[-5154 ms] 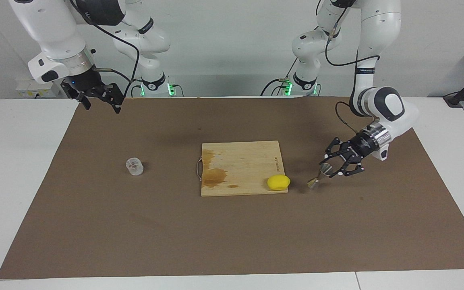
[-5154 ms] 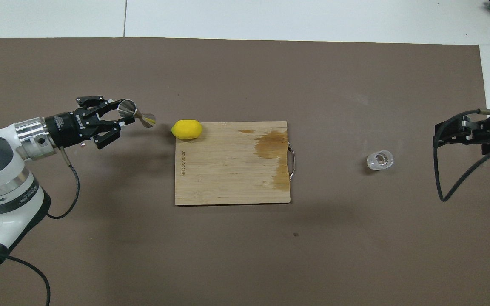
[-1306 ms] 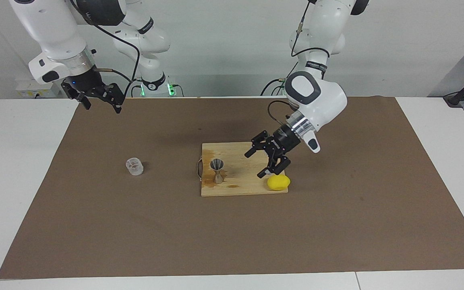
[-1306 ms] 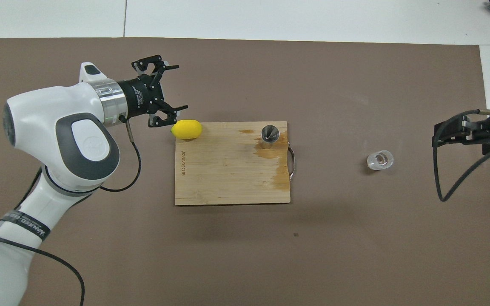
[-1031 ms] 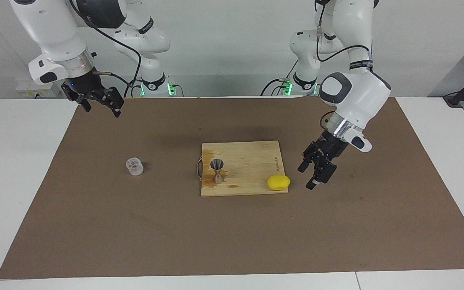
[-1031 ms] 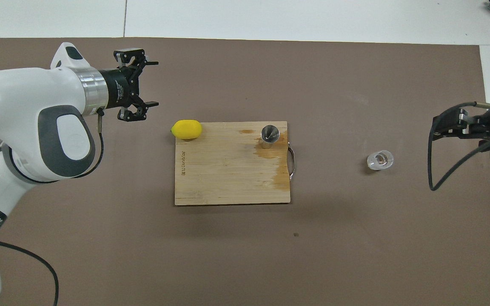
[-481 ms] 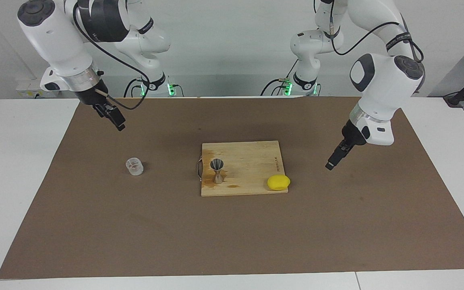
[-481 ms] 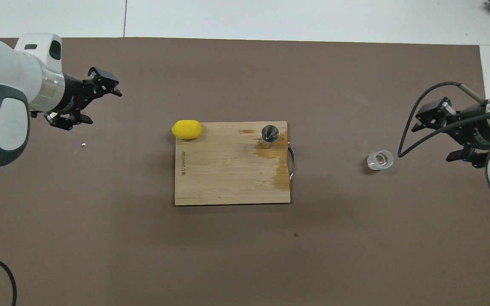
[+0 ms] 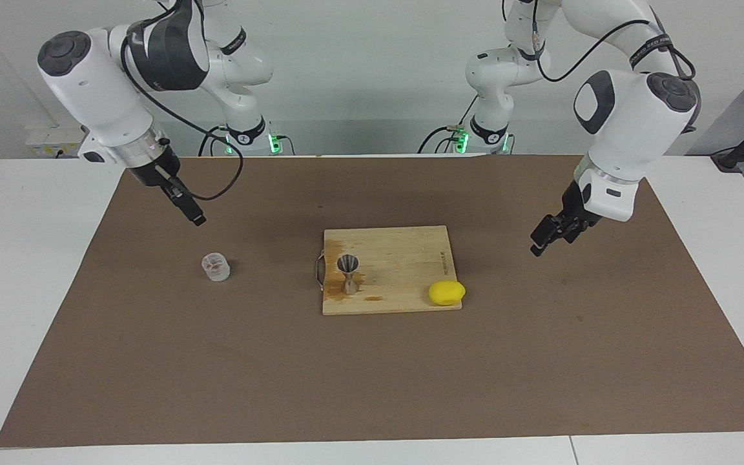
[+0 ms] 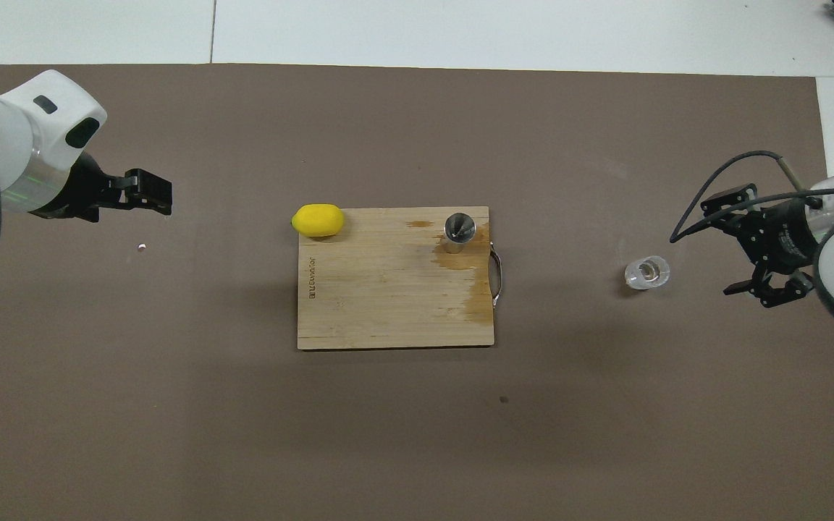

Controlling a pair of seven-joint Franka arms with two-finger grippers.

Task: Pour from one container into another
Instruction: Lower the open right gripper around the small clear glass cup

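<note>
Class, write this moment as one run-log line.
jigger: upright on cutting board | glass cup: on mat, untouched | right hand: open, off to the right of the cup | left hand: open, drawing back

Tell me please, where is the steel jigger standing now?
The steel jigger stands upright on the cutting board, at the board's handle end, toward the right arm's end of the table, with the glass cup beside the board.

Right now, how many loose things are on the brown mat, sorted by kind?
Glass cup: 1
Metal jigger: 1
Lemon: 1
Wooden cutting board: 1
Total: 4
</note>
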